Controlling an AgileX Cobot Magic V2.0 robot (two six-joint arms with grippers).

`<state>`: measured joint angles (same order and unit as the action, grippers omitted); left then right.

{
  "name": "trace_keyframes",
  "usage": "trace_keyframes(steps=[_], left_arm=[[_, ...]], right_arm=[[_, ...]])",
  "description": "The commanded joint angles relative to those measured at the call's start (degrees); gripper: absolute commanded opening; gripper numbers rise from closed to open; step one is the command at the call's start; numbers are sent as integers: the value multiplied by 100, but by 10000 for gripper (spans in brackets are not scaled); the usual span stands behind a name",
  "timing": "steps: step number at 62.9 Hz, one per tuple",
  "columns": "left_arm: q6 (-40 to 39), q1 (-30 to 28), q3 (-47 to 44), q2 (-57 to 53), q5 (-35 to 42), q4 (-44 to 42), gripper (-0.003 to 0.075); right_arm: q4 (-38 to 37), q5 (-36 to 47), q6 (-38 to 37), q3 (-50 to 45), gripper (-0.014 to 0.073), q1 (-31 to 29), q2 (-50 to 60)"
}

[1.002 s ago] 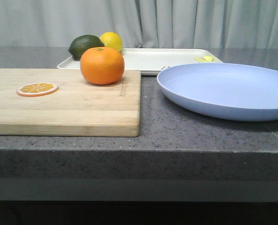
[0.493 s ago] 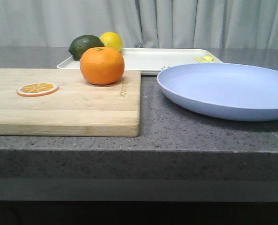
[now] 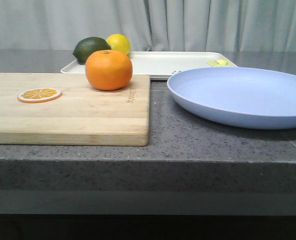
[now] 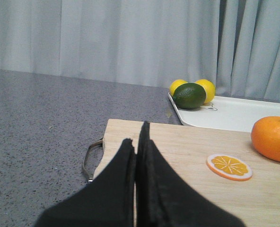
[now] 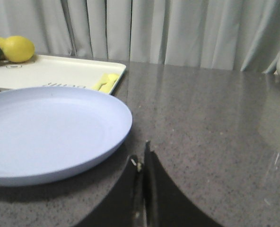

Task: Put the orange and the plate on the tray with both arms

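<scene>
A: Start with the big things. What sits on the grey stone counter point(image 3: 198, 145)?

B: A wooden cutting board point(image 3: 68, 112) on the left, and to its right the pale lavender-blue plate point(image 3: 243, 95), resting flat on the counter, apart from the board. Behind both, toward the curtain point(image 3: 188, 22), lies the cream-white tray point(image 3: 173, 62).

A: And the orange?

B: The orange point(image 3: 109, 69) stands on the board near its far right corner, not on the tray. A thin orange slice point(image 3: 39, 94) lies further left on the same board.

A: Anything on the tray itself?

B: At its left end a dark green lime point(image 3: 91, 49) and a lemon point(image 3: 118, 43); the left wrist view shows a second lemon point(image 4: 178, 86) beside the lime. A small yellow piece point(image 3: 220, 62) lies near the right end; I cannot tell what it is.

A: The grippers?

B: The left gripper point(image 4: 139, 146) is over the near end of the board, fingers pressed together, holding nothing. The right gripper point(image 5: 141, 163) is over bare counter just beside the plate's rim, fingers together too.
</scene>
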<state>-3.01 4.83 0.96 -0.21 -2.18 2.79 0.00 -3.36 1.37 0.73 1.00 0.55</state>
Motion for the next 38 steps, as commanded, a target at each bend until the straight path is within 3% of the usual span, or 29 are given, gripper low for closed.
trace_keyframes(steps=[1, 11, 23, 38], left_arm=[[-54, 28, 627, -64, 62, 86, -20], [-54, 28, 1853, 306, -881, 86, -20], [-34, 28, 3328, 1437, -2001, 86, -20], [-34, 28, 3889, 2511, -2359, 343, -20]], right_arm=[[0, 291, 24, 590, -68, -8, 98], [0, -741, 24, 1726, -68, -8, -213], [0, -1946, 24, 3098, -68, -8, -1324], [0, -2920, 24, 3758, -68, -8, -2527]])
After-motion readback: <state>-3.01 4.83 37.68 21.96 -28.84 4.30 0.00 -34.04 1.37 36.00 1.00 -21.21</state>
